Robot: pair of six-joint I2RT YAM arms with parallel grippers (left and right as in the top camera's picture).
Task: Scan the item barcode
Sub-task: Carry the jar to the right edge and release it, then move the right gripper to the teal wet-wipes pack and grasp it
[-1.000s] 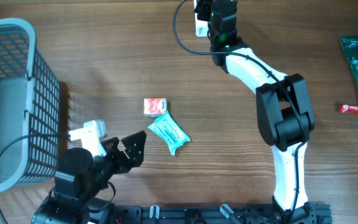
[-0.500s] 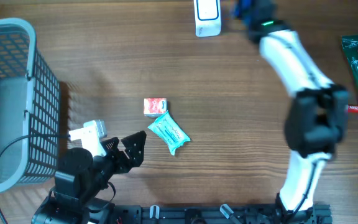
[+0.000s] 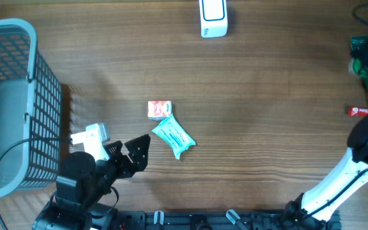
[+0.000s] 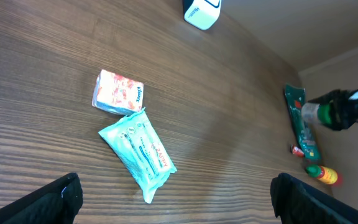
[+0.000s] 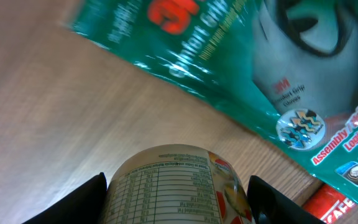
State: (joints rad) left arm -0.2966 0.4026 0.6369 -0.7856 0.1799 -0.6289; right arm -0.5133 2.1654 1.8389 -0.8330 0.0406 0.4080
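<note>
Two arms here, each doing its own thing. The right fingers [image 3: 363, 59] are out at the far right edge of the bench [image 3: 267, 96], closed partway on a jar [image 5: 173, 186], which sits snug between them with its nutrition table facing the wrist cam and a bit of red and yellow print on its side. The jar is up over a green pack [image 5: 185, 56] that lies flat on the wood, with a small red tube [image 3: 361, 110] just beside that pack and a red and yellow bottle [image 4: 322, 174] with a green cap a little past the tube. That puts the jar well apart from the white scanner [image 3: 213, 18], which stands at the far edge of the bench, around the middle. Over on the other side, the left fingers [image 3: 136, 152] are spread wide with nothing between them, sitting near the front left next to the grey basket [image 3: 5, 25]. Right in front of them there's a teal pack [image 3: 173, 137] lying at an angle, and a little red and white box [image 3: 160, 109] touching, or almost touching, its top corner. Can't make out a barcode on anything from these views.
</note>
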